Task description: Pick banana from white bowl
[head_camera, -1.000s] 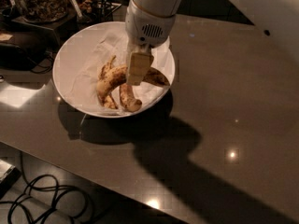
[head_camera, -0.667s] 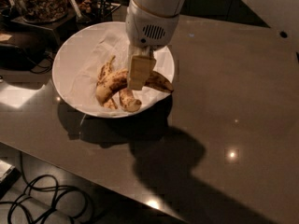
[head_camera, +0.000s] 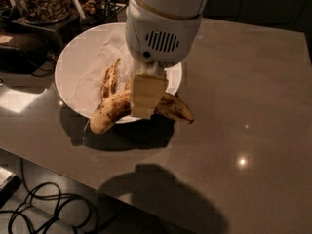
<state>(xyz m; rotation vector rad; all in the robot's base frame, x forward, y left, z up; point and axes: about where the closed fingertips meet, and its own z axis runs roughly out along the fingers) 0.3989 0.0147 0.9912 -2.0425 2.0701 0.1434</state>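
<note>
Gripper [head_camera: 146,106]: over near rim of white bowl [head_camera: 67,65], pinching spotted banana [head_camera: 109,115] at mid-length. Step: lift, apparently under way. Next: straight rise, clear of slim banana [head_camera: 110,79] inside bowl.

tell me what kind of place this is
Probably an office kitchenette or snack area, though that is a guess: a smooth grey counter, jars of snacks at the back left, and loose cables below its edge. The gripper holds the banana over the near rim of the bowl.

Glossy grey-brown table [head_camera: 253,106] catching light glints; dark cables [head_camera: 44,199] on what seems the floor below.
</note>
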